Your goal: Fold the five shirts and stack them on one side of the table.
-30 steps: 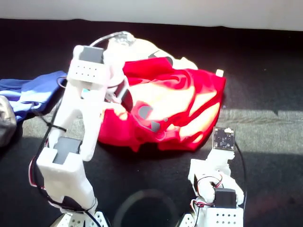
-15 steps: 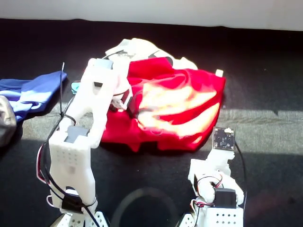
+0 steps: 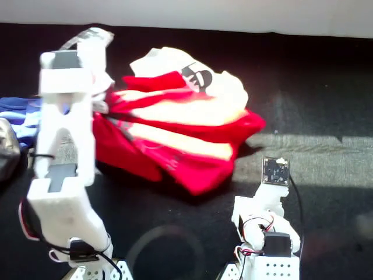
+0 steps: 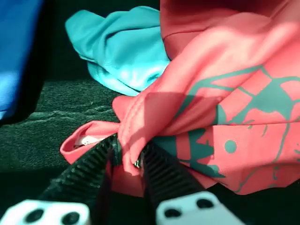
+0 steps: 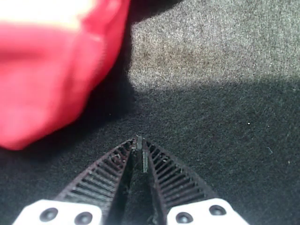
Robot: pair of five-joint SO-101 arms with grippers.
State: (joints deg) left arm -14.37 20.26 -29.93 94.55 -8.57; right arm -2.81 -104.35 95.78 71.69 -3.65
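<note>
A red shirt (image 3: 175,137) lies bunched in folds across the middle of the dark table, and a white shirt (image 3: 198,76) with a black print shows from under its far edge. My left arm (image 3: 64,116) stands tall at the shirt's left end. In the left wrist view my left gripper (image 4: 129,151) is shut on a pinched fold of the red shirt (image 4: 225,93); a teal shirt (image 4: 122,51) lies just behind it. My right arm (image 3: 268,216) sits folded near the front right. Its gripper (image 5: 139,144) is shut and holds nothing, low over bare table beside the red shirt's (image 5: 51,70) near edge.
A blue shirt (image 3: 20,114) lies at the left edge, with a grey garment (image 3: 7,153) in front of it. A sunlit strip of table (image 3: 315,160) runs to the right of the red shirt. A pale wall borders the table's far side.
My left arm has swung left, dragging the red shirt's edge with it. The shirt has bunched leftward and uncovered more of the white shirt. The right arm has not moved.
</note>
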